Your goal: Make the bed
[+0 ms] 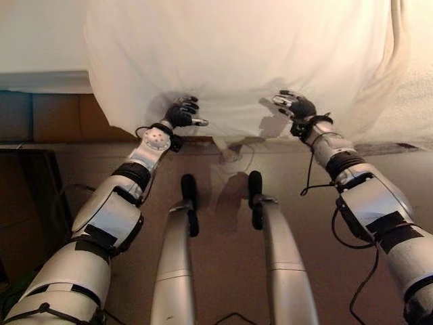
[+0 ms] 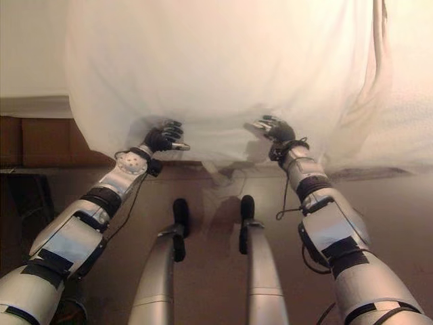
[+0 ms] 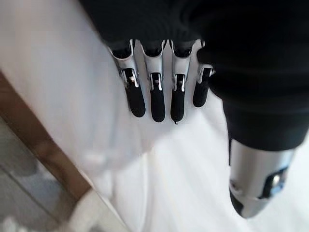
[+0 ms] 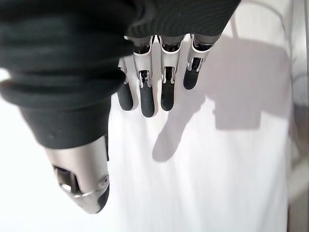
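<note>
The left robot hand [image 1: 181, 113] is resting on the near edge of the white duvet [image 1: 237, 61], left of centre in the head views. In its wrist view the fingers [image 3: 157, 99] are extending fairly straight and relaxed over the cloth, the thumb standing apart, so this robot hand looks released, pinching nothing. The right robot hand [image 1: 296, 106] is sitting right of centre at the same height, and its fingers [image 4: 147, 99] are likewise lying straight above the fabric, casting a shadow on it; it too appears released, holding nothing.

Outward from both hands, the duvet is spreading up and away across the upper half of the frame, its rounded near hem drooping over the bed's edge just below the hands. Its long axis is running left to right, across the line of the arms. The bed [image 1: 40, 47] is showing bare at the upper left, and a brown bed frame [image 1: 61, 118] with the floor [image 1: 223, 203] is lying below.

Both hands are equally near the hem, so the coming move probably calls for closing on that edge together and drawing it evenly.
</note>
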